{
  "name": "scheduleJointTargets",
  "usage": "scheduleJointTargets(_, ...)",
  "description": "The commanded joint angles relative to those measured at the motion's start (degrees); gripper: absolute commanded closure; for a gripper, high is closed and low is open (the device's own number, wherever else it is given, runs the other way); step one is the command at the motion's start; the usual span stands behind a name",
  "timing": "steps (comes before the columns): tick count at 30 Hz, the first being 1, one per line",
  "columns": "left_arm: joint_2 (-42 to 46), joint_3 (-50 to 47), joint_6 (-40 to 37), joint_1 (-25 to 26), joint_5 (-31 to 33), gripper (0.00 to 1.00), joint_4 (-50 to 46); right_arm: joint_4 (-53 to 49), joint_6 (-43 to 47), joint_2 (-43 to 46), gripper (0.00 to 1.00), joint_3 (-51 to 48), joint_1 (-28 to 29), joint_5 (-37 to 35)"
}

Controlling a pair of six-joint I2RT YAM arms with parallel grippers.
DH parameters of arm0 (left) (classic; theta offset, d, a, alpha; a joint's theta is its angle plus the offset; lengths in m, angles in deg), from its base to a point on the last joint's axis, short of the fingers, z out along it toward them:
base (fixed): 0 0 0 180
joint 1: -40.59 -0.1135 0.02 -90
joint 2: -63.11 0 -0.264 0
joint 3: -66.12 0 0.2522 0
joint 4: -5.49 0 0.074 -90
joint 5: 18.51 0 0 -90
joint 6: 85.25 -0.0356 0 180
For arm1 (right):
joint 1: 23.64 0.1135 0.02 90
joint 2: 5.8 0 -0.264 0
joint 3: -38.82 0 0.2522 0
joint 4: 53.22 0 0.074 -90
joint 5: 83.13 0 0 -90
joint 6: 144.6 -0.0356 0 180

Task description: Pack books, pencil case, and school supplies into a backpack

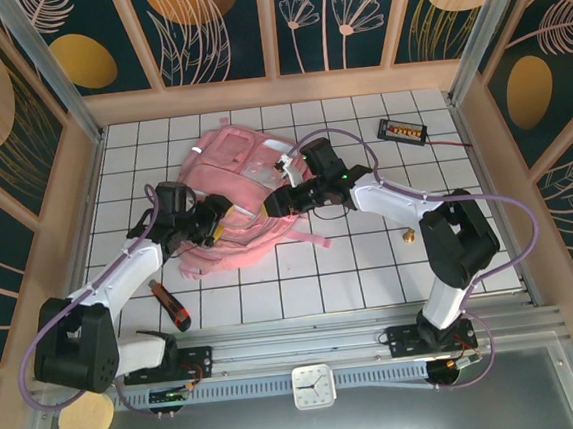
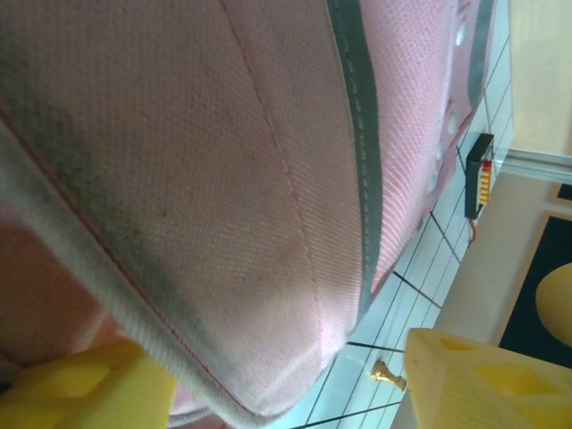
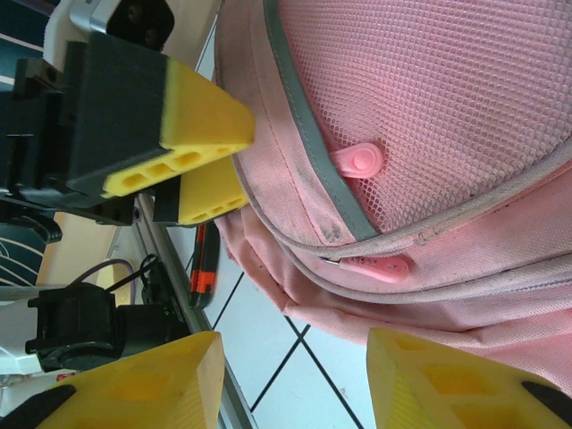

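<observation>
The pink backpack lies flat on the tiled table, left of centre. My left gripper is at its near left side. In the left wrist view its yellow fingers stand apart, a seamed corner of the backpack sits between them, and the right finger is clear of the fabric. My right gripper is at the backpack's right side, open above the fabric. Two pink zipper pulls show there. The books, pencil case and school supplies are out of view.
A red-and-black utility knife lies near the left arm, close to the front rail. A black box with orange marks and its wire sit at the back right. A small brass piece lies on the tiles at right. Wooden walls enclose the table.
</observation>
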Motion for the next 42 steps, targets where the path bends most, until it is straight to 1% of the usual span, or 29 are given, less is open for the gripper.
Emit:
scheduleJointTargets(1,-2.0,1.7,-1.3,0.2,0.5,0.49,2.1,1.4,1.7,3.7,0.51,0.1,-0.2,-2.2)
scheduleJointTargets(2,-2.4,2.1,-1.5,0.1,0.4,0.6,2.0,1.6,2.5,4.3,0.48,-0.2,-0.2,-3.0)
scheduleJointTargets(3,-2.7,2.3,-1.5,0.2,0.3,0.66,2.1,2.0,2.9,5.2,0.44,-0.5,-0.1,-4.2)
scheduleJointTargets(4,-2.9,2.6,-1.6,0.2,0.1,0.73,2.2,2.6,3.3,6.3,0.37,-0.9,-0.1,-5.7)
scheduleJointTargets(5,-3.0,2.9,-1.7,0.2,0.0,0.82,2.2,3.7,3.7,7.6,0.28,-1.7,-0.1,-6.8)
scheduleJointTargets(7,-3.0,3.6,-2.0,0.2,-0.4,0.96,1.8,6.4,4.4,10.2,0.01,-3.6,0.0,-9.1)
scheduleJointTargets(8,-2.7,4.2,-2.2,0.2,-0.5,1.0,1.3,7.8,4.6,11.5,0.01,-4.6,0.1,-10.1)
scheduleJointTargets(10,-1.9,5.6,-2.3,0.1,-0.7,1.0,0.2,9.5,5.8,13.1,0.01,-5.5,0.2,-10.3)
scheduleJointTargets(12,-0.9,7.4,-2.5,0.1,-1.1,1.0,-1.2,9.3,8.6,13.6,0.01,-5.4,0.4,-8.4)
scheduleJointTargets(14,0.1,9.4,-2.6,0.2,-1.5,1.0,-2.9,8.1,10.9,12.9,0.01,-4.2,0.6,-4.4)
scheduleJointTargets(15,0.5,10.0,-2.3,0.2,-1.8,1.0,-3.4,7.3,12.4,12.3,0.03,-3.6,0.6,-1.9)
scheduleJointTargets(18,1.1,12.5,-1.0,0.2,-3.7,1.0,-3.9,2.8,17.3,9.9,0.21,-1.3,1.2,2.1)
scheduleJointTargets(19,1.2,13.5,-0.4,0.2,-4.1,1.0,-4.1,0.9,19.3,9.1,0.27,-0.3,1.6,1.9)
scheduleJointTargets(20,1.2,14.4,-0.1,0.1,-4.5,1.0,-4.3,-0.6,20.8,8.6,0.29,0.5,2.0,1.1)
scheduleJointTargets(24,0.8,18.5,1.1,0.2,-5.8,1.0,-5.4,-3.9,27.0,7.1,0.3,1.7,4.1,-2.3)
scheduleJointTargets(28,1.3,18.7,2.4,0.2,-6.2,1.0,-4.7,-4.1,29.8,5.7,0.3,1.0,5.7,-4.6)
scheduleJointTargets(32,2.4,17.1,3.6,0.2,-6.2,1.0,-3.6,-2.0,29.5,4.5,0.33,-0.5,5.9,-6.3)
scheduleJointTargets(35,3.0,16.7,3.7,0.2,-6.2,1.0,-3.9,-0.8,29.2,2.9,0.34,-0.7,5.8,-6.9)
scheduleJointTargets(41,4.2,15.7,3.8,0.1,-6.2,1.0,-4.3,0.6,28.7,-1.9,0.34,1.5,5.1,-8.1)
scheduleJointTargets(42,4.4,15.6,3.6,0.2,-6.2,1.0,-4.7,0.8,28.6,-2.6,0.36,2.1,5.1,-8.0)
